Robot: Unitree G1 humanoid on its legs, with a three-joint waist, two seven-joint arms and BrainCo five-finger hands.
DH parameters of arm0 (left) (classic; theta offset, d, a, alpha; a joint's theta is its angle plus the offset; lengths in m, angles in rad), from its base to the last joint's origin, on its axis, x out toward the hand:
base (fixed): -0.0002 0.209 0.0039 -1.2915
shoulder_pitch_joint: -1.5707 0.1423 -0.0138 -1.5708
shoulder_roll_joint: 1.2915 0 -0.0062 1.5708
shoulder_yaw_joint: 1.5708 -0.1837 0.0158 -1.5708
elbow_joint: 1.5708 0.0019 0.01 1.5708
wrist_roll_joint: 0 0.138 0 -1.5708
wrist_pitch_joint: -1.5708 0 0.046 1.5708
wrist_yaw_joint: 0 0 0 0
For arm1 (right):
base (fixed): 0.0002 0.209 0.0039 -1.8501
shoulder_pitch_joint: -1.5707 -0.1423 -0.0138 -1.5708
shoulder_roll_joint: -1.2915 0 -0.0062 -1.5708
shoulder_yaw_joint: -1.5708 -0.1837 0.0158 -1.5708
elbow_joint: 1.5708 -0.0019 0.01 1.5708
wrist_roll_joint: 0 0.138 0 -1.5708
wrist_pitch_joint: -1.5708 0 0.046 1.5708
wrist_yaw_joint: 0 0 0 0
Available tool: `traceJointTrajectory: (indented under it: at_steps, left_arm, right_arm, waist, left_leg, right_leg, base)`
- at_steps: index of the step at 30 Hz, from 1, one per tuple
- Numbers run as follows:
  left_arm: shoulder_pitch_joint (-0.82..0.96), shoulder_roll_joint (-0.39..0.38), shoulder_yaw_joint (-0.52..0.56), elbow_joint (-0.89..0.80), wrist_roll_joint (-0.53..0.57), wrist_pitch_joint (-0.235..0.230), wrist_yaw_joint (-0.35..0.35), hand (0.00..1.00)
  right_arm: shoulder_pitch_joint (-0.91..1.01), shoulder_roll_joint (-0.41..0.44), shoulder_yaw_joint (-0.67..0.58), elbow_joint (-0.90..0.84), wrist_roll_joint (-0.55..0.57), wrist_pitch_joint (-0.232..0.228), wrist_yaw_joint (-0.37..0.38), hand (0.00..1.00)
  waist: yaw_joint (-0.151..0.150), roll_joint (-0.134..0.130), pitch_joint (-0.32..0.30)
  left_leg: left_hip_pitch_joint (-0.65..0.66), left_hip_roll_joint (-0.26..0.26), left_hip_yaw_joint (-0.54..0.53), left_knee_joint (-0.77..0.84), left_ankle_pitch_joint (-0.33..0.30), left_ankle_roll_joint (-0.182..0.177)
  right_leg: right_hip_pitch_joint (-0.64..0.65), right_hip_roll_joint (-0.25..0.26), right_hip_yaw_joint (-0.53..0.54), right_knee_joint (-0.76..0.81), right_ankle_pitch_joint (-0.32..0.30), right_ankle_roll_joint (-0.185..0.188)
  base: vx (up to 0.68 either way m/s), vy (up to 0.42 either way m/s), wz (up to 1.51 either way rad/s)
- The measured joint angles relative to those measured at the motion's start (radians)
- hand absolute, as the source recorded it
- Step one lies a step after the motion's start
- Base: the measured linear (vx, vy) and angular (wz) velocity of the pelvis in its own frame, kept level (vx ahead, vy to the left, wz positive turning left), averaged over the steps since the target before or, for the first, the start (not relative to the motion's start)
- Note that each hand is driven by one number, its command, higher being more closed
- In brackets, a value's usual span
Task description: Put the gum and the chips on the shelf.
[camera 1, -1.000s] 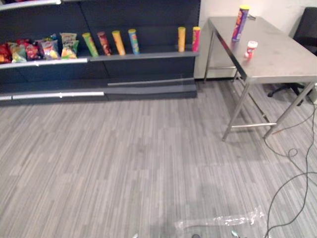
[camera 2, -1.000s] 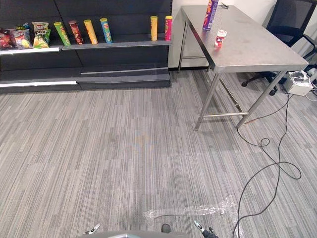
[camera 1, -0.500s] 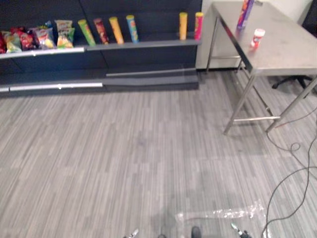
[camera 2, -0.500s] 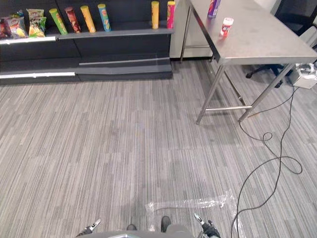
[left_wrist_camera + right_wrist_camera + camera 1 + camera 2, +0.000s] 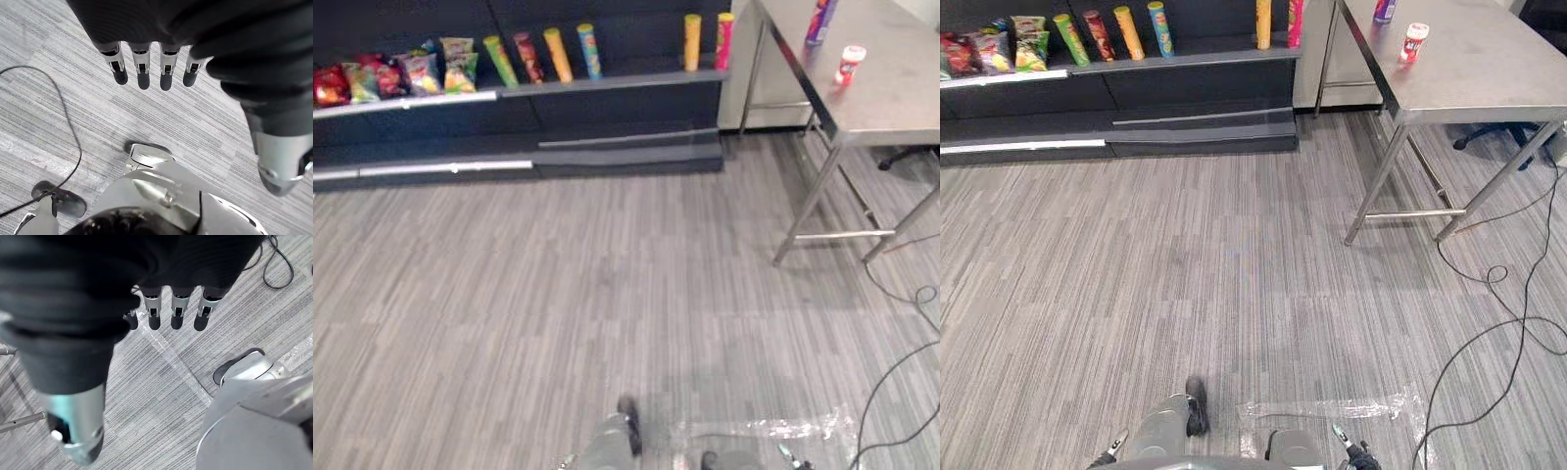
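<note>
The gum [image 5: 850, 62], a small white tub with a red label, stands on the steel table [image 5: 891, 103] at the far right. Just behind it stands the purple chips can [image 5: 819, 20], upright, its top cut off by the frame. The dark shelf [image 5: 636, 78] runs along the far wall to the table's left. My left hand [image 5: 143, 61] hangs over the grey floor with straight fingers and holds nothing. My right hand [image 5: 178, 308] hangs the same way, empty, far from the table.
Several upright chip cans [image 5: 556, 54] and snack bags [image 5: 401, 76] stand on the shelf, with a gap between the cans. The table's steel legs [image 5: 803, 201] stand on the floor. A chair base [image 5: 1489, 137] shows behind them. A clear plastic strip [image 5: 773, 428] lies on the floor nearby.
The whole picture has shifted: shelf and table now sit higher and further right, so the camera has moved. The gum and chips have not moved on the table.
</note>
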Motion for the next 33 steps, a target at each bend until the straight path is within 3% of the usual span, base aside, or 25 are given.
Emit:
traceJointTrajectory:
  at_steps: [2, 3, 4, 5, 6, 7, 9, 11, 12, 13, 15, 16, 18, 20, 21, 22, 23, 24, 26, 28, 29, 30, 33]
  left_arm:
    - [-0.001, -0.014, 0.001, 0.000, 0.000, 0.000, 0.000, 0.00]
    - [0.000, -0.018, 0.005, 0.001, -0.001, 0.000, -0.001, 0.00]
    - [0.002, -0.009, 0.006, 0.001, -0.001, -0.003, -0.001, 0.00]
    - [0.002, 0.005, 0.006, 0.002, -0.001, -0.008, 0.000, 0.00]
    - [-0.015, 0.013, 0.005, -0.001, -0.001, -0.018, 0.000, 0.00]
    - [-0.022, 0.014, 0.003, -0.004, -0.001, -0.021, -0.001, 0.00]
    - [-0.029, 0.018, -0.004, -0.005, 0.000, -0.023, -0.002, 0.00]
    - [-0.030, 0.018, -0.007, -0.006, 0.001, -0.022, -0.002, 0.00]
    - [-0.028, 0.024, -0.027, -0.007, 0.004, -0.023, -0.001, 0.00]
    - [-0.030, 0.035, -0.058, -0.008, 0.004, -0.022, -0.002, 0.00]
    - [-0.039, 0.042, -0.096, -0.013, 0.004, -0.022, -0.002, 0.00]
    - [-0.039, 0.041, -0.123, -0.016, 0.005, -0.022, -0.003, 0.00]
    - [-0.039, 0.037, -0.123, -0.016, 0.003, -0.023, -0.005, 0.00]
    - [-0.045, 0.035, -0.119, -0.014, 0.003, -0.023, -0.009, 0.00]
    - [-0.047, 0.027, -0.110, -0.010, 0.003, -0.022, -0.012, 0.00]
    - [-0.049, 0.024, -0.102, -0.007, 0.003, -0.022, -0.013, 0.00]
    - [-0.049, 0.013, -0.076, -0.002, 0.003, -0.018, -0.016, 0.00]
    - [-0.047, 0.009, -0.063, -0.001, 0.003, -0.017, -0.022, 0.00]
    - [-0.044, 0.000, -0.012, 0.008, 0.004, -0.014, -0.025, 0.00]
    - [-0.041, -0.012, 0.032, 0.011, 0.006, -0.014, -0.026, 0.00]
    - [-0.037, -0.041, 0.051, 0.014, 0.012, -0.014, -0.028, 0.00]
    - [-0.038, -0.063, 0.069, 0.013, 0.012, -0.015, -0.036, 0.00]
    - [-0.049, -0.068, 0.084, 0.008, -0.001, -0.014, -0.042, 0.00]
  right_arm:
    - [-0.008, -0.006, 0.012, 0.000, 0.000, 0.000, -0.002, 0.00]
    - [-0.005, -0.009, 0.018, 0.000, 0.001, -0.001, -0.003, 0.00]
    - [-0.010, -0.003, 0.017, 0.002, 0.001, -0.001, -0.004, 0.00]
    - [-0.019, 0.013, 0.018, 0.004, 0.001, -0.001, -0.001, 0.00]
    - [-0.031, 0.031, 0.016, 0.003, 0.001, -0.001, 0.005, 0.00]
    - [-0.037, 0.038, 0.016, 0.002, 0.001, -0.001, 0.006, 0.00]
    - [-0.042, 0.049, -0.006, 0.003, 0.002, 0.001, 0.011, 0.00]
    - [-0.041, 0.044, -0.006, 0.000, 0.002, 0.001, 0.010, 0.00]
    - [-0.042, 0.044, -0.004, -0.001, 0.003, 0.001, 0.011, 0.00]
    - [-0.044, 0.045, -0.002, -0.006, 0.001, -0.001, 0.011, 0.00]
    - [-0.048, 0.042, -0.001, -0.023, 0.002, -0.007, 0.011, 0.00]
    - [-0.047, 0.037, 0.003, -0.032, 0.002, -0.013, 0.009, 0.00]
    - [-0.045, 0.029, 0.032, -0.044, 0.002, -0.018, 0.010, 0.00]
    - [-0.047, 0.026, 0.043, -0.050, 0.002, -0.023, 0.011, 0.00]
    - [-0.050, 0.023, 0.043, -0.053, 0.003, -0.024, 0.010, 0.00]
    - [-0.052, 0.020, 0.043, -0.054, 0.003, -0.025, 0.010, 0.00]
    - [-0.053, 0.013, 0.044, -0.057, 0.003, -0.024, 0.010, 0.00]
    - [-0.052, 0.011, 0.044, -0.057, 0.003, -0.023, 0.010, 0.00]
    - [-0.043, 0.011, 0.041, -0.057, 0.002, -0.020, 0.010, 0.00]
    - [-0.030, 0.004, 0.036, -0.055, 0.000, -0.016, 0.010, 0.00]
    - [-0.018, -0.011, 0.033, -0.047, -0.001, -0.013, 0.010, 0.00]
    - [-0.022, -0.022, 0.028, -0.041, 0.000, -0.011, 0.010, 0.00]
    - [-0.024, -0.016, 0.025, -0.041, 0.000, -0.011, 0.011, 0.00]
  waist:
    - [0.009, 0.025, 0.008]
    - [0.020, 0.023, 0.006]
    - [0.030, 0.006, -0.004]
    - [0.033, -0.023, -0.022]
    - [0.027, -0.037, -0.031]
    - [0.021, -0.038, -0.033]
    - [0.024, -0.042, -0.036]
    - [0.031, -0.043, -0.038]
    - [0.022, -0.039, -0.040]
    - [0.011, -0.038, -0.039]
    - [-0.001, -0.027, -0.032]
    - [-0.002, -0.011, -0.022]
    - [-0.010, -0.005, -0.020]
    - [-0.010, -0.005, -0.020]
    - [-0.011, 0.003, -0.019]
    - [-0.011, 0.006, -0.017]
    - [-0.013, 0.014, -0.015]
    - [-0.013, 0.017, -0.014]
    - [-0.013, 0.008, -0.013]
    - [-0.018, 0.008, -0.011]
    - [-0.029, 0.036, -0.019]
    - [-0.030, 0.071, -0.034]
    - [-0.037, 0.066, -0.032]
  left_leg:
    - [-0.003, 0.021, -0.024, -0.086, 0.023, -0.009]
    - [-0.010, 0.020, -0.006, -0.024, 0.107, 0.005]
    - [-0.015, -0.004, 0.015, 0.028, 0.105, 0.030]
    - [-0.027, -0.031, 0.045, 0.056, 0.063, 0.067]
    - [-0.039, -0.060, 0.062, 0.071, 0.032, 0.089]
    - [-0.039, -0.074, 0.065, 0.072, 0.025, 0.100]
    - [-0.006, -0.104, 0.098, 0.073, -0.001, 0.154]
    - [0.045, -0.118, 0.124, 0.075, -0.029, 0.185]
    - [0.087, -0.122, 0.125, 0.075, -0.060, 0.192]
    - [0.129, -0.125, 0.125, 0.074, -0.079, 0.207]
    - [0.215, -0.128, 0.111, 0.051, -0.095, 0.221]
    - [0.305, -0.127, 0.111, -0.005, -0.100, 0.216]
    - [0.408, -0.126, 0.112, -0.069, -0.103, 0.211]
    - [0.455, -0.123, 0.112, -0.098, -0.122, 0.195]
    - [0.471, -0.111, 0.114, -0.104, -0.154, 0.178]
    - [0.479, -0.106, 0.115, -0.106, -0.162, 0.169]
    - [0.491, -0.088, 0.117, -0.107, -0.178, 0.147]
    - [0.509, -0.076, 0.117, -0.108, -0.198, 0.121]
    - [0.546, -0.061, 0.116, -0.106, -0.238, 0.077]
    - [0.603, -0.032, 0.103, -0.108, -0.287, 0.038]
    - [0.616, 0.003, 0.088, -0.110, -0.286, 0.012]
    - [0.617, 0.033, 0.086, -0.096, -0.254, -0.002]
    - [0.552, 0.069, 0.049, 0.058, -0.162, -0.008]
  right_leg:
    - [0.039, 0.001, 0.034, -0.020, -0.026, 0.034]
    - [0.064, -0.022, 0.062, -0.036, -0.048, 0.047]
    - [0.084, -0.058, 0.086, -0.057, -0.056, 0.041]
    - [0.085, -0.089, 0.108, -0.063, -0.043, 0.035]
    - [0.061, -0.120, 0.125, -0.048, 0.004, 0.050]
    - [0.051, -0.129, 0.136, -0.035, 0.030, 0.062]
    - [0.019, -0.154, 0.179, 0.040, 0.106, 0.088]
    - [-0.040, -0.156, 0.221, 0.203, 0.185, 0.117]
    - [-0.093, -0.155, 0.210, 0.345, 0.279, 0.168]
    - [-0.148, -0.155, 0.202, 0.499, 0.334, 0.204]
    - [-0.223, -0.152, 0.129, 0.693, 0.304, 0.186]
    - [-0.244, -0.153, 0.059, 0.744, 0.256, 0.149]
    - [-0.273, -0.152, -0.041, 0.716, 0.174, 0.098]
    - [-0.317, -0.150, -0.124, 0.582, 0.135, 0.077]
    - [-0.343, -0.138, -0.162, 0.432, 0.136, 0.076]
    - [-0.349, -0.129, -0.174, 0.343, 0.142, 0.077]
    - [-0.350, -0.107, -0.177, 0.143, 0.177, 0.083]
    - [-0.346, -0.097, -0.171, -0.024, 0.250, 0.089]
    - [-0.343, -0.101, -0.132, -0.164, 0.318, 0.094]
    - [-0.352, -0.094, -0.116, -0.096, 0.386, 0.092]
    - [-0.381, -0.064, -0.127, -0.004, 0.381, 0.078]
    - [-0.401, -0.040, -0.136, 0.053, 0.331, 0.025]
    - [-0.370, -0.027, -0.161, 0.075, 0.261, 0.006]
  base:
    - [0.42, 0.372, -0.56]
    - [0.56, 0.504, -0.79]
    - [0.49, 0.411, -0.68]
    - [0.52, 0.327, -0.40]
    - [0.42, 0.221, -0.12]
    - [0.51, 0.289, 0.04]
    - [0.53, 0.310, -0.13]
    - [0.45, 0.237, -0.28]
    - [0.42, 0.203, -0.11]
    - [0.40, 0.188, -0.02]
    - [0.38, 0.132, 0.05]
    - [0.38, 0.097, -0.02]
    - [0.30, 0.005, -0.05]
    - [0.23, -0.083, 0.03]
    - [0.19, -0.115, 0.04]
    - [0.26, -0.174, 0.03]
    - [0.28, -0.194, 0.00]
    - [0.30, -0.210, -0.01]
    - [0.38, -0.287, 0.02]
    - [0.46, -0.376, 0.16]
    - [0.63, -0.434, 0.16]
    - [0.60, -0.418, 0.09]
    - [0.41, -0.295, 0.14]
